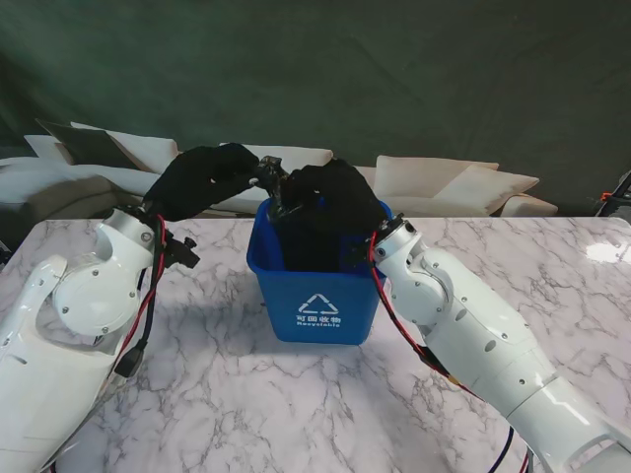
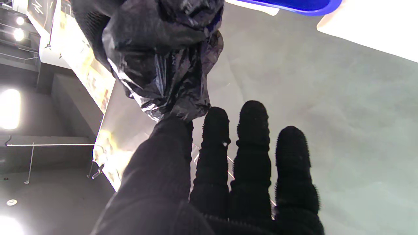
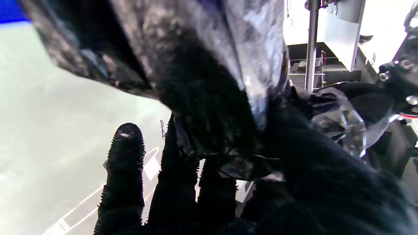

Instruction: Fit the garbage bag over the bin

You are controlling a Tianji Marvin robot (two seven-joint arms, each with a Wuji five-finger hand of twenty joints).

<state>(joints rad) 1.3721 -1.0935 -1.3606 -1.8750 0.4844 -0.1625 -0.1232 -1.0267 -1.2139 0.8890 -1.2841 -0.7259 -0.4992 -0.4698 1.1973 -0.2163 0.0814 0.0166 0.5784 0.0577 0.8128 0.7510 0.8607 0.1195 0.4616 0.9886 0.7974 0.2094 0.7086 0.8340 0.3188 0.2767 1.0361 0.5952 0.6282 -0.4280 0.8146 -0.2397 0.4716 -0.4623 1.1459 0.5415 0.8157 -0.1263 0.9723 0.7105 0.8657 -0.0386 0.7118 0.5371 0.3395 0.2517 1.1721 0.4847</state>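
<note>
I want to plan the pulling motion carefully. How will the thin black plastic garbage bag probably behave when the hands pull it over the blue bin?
The thin black plastic garbage bag looks floppy: it hangs crumpled and bunched, so it probably sags rather than holding shape. Its glossy film may slip between fingers. The blue plastic bin seems light and could shift if tugged.

The blue bin [image 1: 317, 296] carries a white recycling-arrows triangle on its front wall. Under the sign stand a line of Chinese characters, 可回收物, and a smaller Latin line, seemingly "Recyclable", too small to confirm.
</note>
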